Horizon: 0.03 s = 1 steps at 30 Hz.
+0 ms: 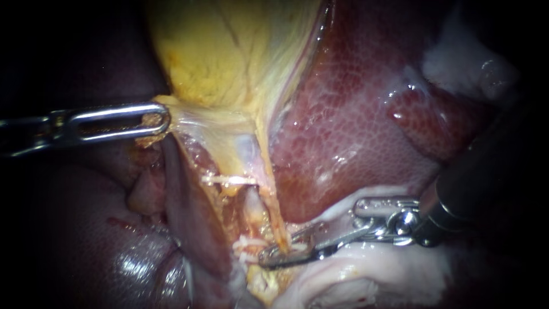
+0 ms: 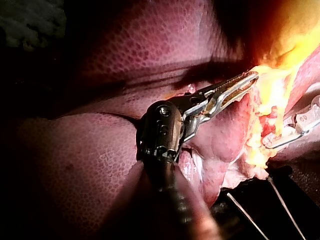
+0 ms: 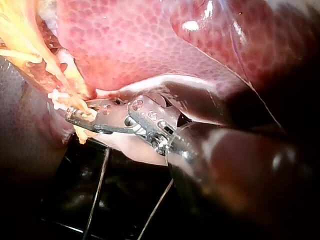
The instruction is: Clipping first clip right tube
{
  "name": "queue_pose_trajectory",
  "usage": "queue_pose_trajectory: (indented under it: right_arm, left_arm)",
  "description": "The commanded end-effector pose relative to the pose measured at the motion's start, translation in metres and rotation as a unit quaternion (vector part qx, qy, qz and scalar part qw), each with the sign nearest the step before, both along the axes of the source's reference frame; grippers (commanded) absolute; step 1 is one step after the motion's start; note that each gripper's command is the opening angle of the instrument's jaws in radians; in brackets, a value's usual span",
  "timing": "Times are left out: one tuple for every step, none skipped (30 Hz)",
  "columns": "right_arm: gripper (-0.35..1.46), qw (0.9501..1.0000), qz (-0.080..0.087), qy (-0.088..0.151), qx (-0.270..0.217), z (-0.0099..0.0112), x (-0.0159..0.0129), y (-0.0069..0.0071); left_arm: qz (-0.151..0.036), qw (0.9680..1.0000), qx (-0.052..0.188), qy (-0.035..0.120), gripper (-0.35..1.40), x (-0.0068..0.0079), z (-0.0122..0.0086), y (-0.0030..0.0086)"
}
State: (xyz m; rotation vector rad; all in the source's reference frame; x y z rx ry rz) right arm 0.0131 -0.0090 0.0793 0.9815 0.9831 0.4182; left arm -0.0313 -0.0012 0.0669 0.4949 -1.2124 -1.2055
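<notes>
The yellow gallbladder hangs at upper centre, and my left instrument has its slotted jaws shut on the lower edge, pulling it left. Two strands run down from it: a pale left tube and a thin yellow right tube. My right instrument comes in from the right, its narrow jaws closed around the low end of the right tube. In the right wrist view the right instrument holds that yellow strand between its jaws. In the left wrist view the left instrument bites yellow tissue.
The red liver fills the right side behind the tubes. Pale white tissue lies under the right instrument's shaft. A dark lobe sits lower left. Thin wires cross a dark base below the tissue.
</notes>
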Motion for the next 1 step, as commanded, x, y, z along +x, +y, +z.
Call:
queue_pose_trajectory:
  right_arm:
    - [-0.10,0.9999,0.011,-0.004,-0.005,-0.0001,-0.0001,0.0002]
  left_arm:
    - [0.000,1.0000,0.000,0.000,-0.35,0.0000,0.0001,0.0000]
